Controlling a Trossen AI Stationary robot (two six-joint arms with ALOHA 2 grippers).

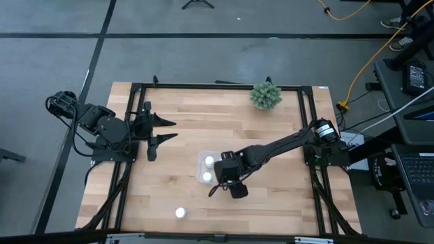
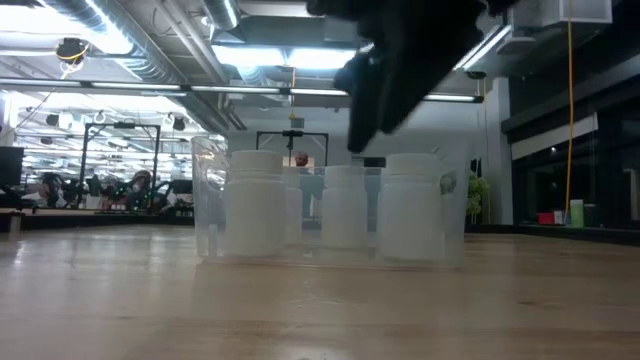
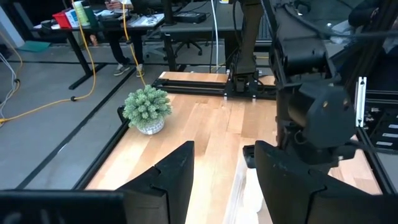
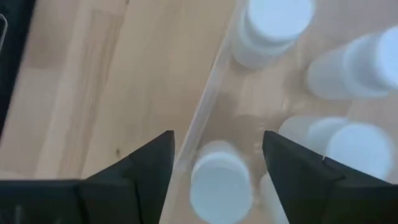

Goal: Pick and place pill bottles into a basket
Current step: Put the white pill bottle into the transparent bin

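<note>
The clear basket (image 1: 202, 157) stands near the table's middle and holds several white pill bottles (image 2: 255, 205). Five of them show in the right wrist view, one (image 4: 221, 180) directly below my right gripper (image 4: 217, 137). That gripper (image 1: 218, 183) is open and points down over the basket's near end. Its fingers stand on either side of that bottle, above it and apart from it. One more bottle (image 1: 180, 213) stands alone on the table near the front edge. My left gripper (image 1: 168, 131) is open and empty at the table's left.
A spiky green plant (image 1: 266, 95) in a small pot stands at the table's far right and also shows in the left wrist view (image 3: 147, 109). A black frame (image 1: 203, 87) runs around the table. Bare wood lies between the basket and the lone bottle.
</note>
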